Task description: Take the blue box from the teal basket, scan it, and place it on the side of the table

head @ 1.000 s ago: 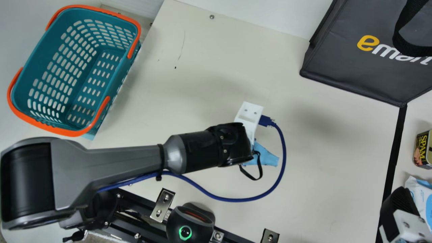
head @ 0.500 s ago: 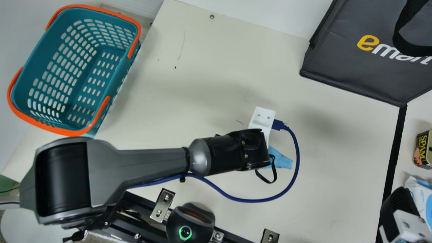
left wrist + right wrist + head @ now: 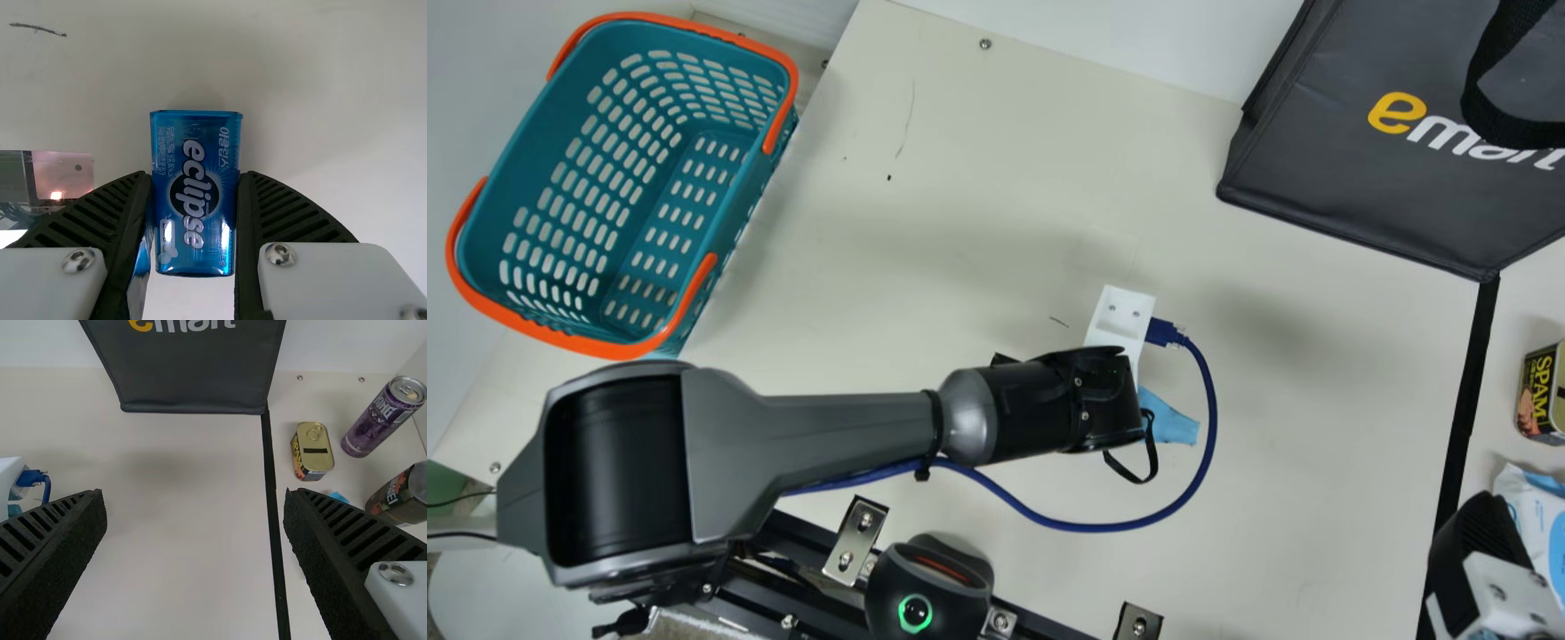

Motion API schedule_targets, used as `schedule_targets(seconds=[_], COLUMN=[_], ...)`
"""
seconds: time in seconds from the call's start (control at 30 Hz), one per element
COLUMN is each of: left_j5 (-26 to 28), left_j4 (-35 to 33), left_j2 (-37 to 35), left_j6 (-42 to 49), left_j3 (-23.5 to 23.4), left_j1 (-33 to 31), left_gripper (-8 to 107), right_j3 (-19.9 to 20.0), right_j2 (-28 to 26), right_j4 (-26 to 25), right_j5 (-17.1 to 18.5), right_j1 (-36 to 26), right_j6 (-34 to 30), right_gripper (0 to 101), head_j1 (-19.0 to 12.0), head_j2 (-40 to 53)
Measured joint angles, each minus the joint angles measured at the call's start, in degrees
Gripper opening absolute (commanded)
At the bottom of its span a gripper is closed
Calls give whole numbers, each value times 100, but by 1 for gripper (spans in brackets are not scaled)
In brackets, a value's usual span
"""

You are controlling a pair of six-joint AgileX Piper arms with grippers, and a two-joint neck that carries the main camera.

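Left wrist view: the left tool (image 3: pixel 195 177) is closed on the blue box (image 3: pixel 198 210), a finger along each long side, one end jutting past the fingertips and the printed face towards the camera. The box lies straight along the fingers, which looks a sound hold. Scanning seems to be the step in hand; keep the squeeze steady, and turn the wrist rather than the box, as I cannot tell which face carries the code

Main view: the left arm reaches over the bench (image 3: pixel 1316 498), with the teal basket (image 3: pixel 747 191) well behind the tool. The scanner (image 3: pixel 960 604) sits on the robot's side of the tool, at the bench edge. Best bring the box back towards its window, code face square to it, slowly and without knocking the scanner. The blue cable (image 3: pixel 1085 528) loops beside the tool and should be kept from snagging

Right wrist view: the right tool (image 3: pixel 195 499) is wide open with nothing between its fingers. The tin (image 3: pixel 313 453) and two cans (image 3: pixel 381 421) stand ahead of it, across the black strip (image 3: pixel 270 473); that is probably the side meant for setting down, once scanned
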Motion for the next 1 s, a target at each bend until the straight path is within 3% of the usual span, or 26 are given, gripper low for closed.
schedule_targets(seconds=[0.53,0.83,1.0], left_j5=[-290,-758,-743], left_j4=[-367,-1372,-2028], left_j2=[-233,-1005,-1608], left_j6=[367,1705,2716], left_j3=[174,751,1152], left_j1=[165,798,1241], left_gripper=[89,90,90], right_j3=[0,0,0], right_j2=[0,0,0], right_j4=[0,0,0], right_j5=[0,0,0], right_j1=[0,0,0], right_j6=[0,0,0], right_gripper=[95,95,95], head_j1=[0,0,0], head_j2=[9,0,0])
